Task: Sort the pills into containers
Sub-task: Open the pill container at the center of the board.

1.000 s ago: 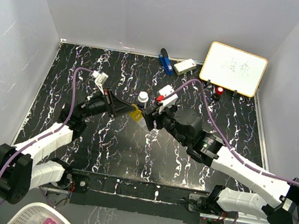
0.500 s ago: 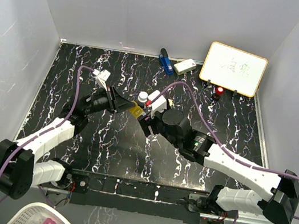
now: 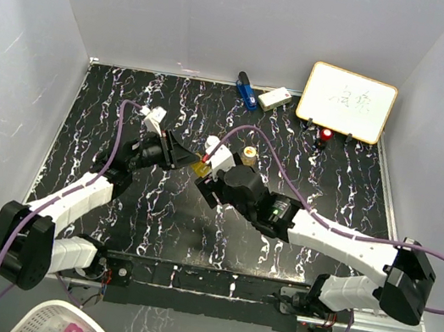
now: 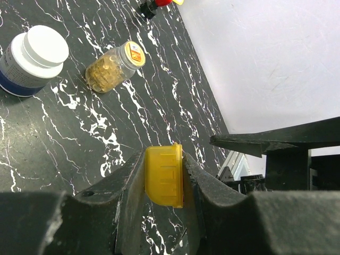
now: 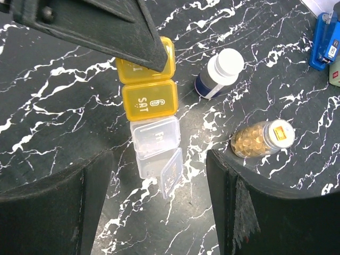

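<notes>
My left gripper is shut on the yellow end of the small oblong pill box and holds it over the table's middle. In the right wrist view the box shows two yellow sections, then clear ones, and the end lid stands open. My right gripper is open and hovers just above the box's clear end. The dark bottle with the white cap stands behind the box. The golden-amber bottle stands upright to its right.
A blue object and a white block lie at the back edge. A whiteboard leans at the back right, with a small red-topped item in front. A white basket sits below the table's near edge.
My right arm has come down over the pill box, which uncovers the amber bottle in the top view. My left gripper has kept its hold on the box and shifted slightly.
</notes>
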Available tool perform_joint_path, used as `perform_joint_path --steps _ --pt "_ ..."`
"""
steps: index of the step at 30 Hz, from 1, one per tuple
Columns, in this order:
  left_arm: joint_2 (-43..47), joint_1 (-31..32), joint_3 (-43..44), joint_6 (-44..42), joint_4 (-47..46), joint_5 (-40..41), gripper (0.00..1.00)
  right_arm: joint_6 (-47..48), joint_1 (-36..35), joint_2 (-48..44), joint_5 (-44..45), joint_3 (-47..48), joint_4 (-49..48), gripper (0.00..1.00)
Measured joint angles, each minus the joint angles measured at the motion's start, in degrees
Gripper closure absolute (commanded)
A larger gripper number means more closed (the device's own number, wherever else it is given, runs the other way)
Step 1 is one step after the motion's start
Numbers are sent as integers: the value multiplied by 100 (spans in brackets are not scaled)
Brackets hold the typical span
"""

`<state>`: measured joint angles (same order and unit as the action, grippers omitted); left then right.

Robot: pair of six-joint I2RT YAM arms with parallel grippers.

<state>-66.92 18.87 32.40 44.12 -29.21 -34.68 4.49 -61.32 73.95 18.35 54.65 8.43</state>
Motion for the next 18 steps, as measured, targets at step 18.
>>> perform_joint_path --steps 18 --pt "105 0 0 -39 42 26 100 9 -46 162 562 -151 -404 51"
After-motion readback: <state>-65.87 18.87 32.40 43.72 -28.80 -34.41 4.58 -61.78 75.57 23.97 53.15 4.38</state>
